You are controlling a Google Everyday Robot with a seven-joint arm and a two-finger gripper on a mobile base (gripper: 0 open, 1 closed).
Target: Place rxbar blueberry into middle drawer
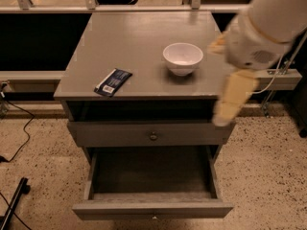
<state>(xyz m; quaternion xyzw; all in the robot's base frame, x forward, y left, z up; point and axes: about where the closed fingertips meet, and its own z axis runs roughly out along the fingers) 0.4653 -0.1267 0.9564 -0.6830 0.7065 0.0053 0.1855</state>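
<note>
Our pincer (229, 102) hangs by the desk's (139, 32) front corner; it is open. Well apart from it, past the white bowl (183, 57), lies the rxbar blueberry (113, 82), its white label unreadable. Below the pincer, the middle drawer (152, 209) stands open.

Seemingly a robot test lab: speckled floor (268, 171) below the gripper (231, 99) at the cabinet's (139, 42) right edge, loose cables (27, 123) far left, metal railing (144, 7) beyond.

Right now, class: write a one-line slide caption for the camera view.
The rxbar blueberry lies on the cabinet top, middle drawer open below, gripper hanging by the cabinet's right front corner.
</note>
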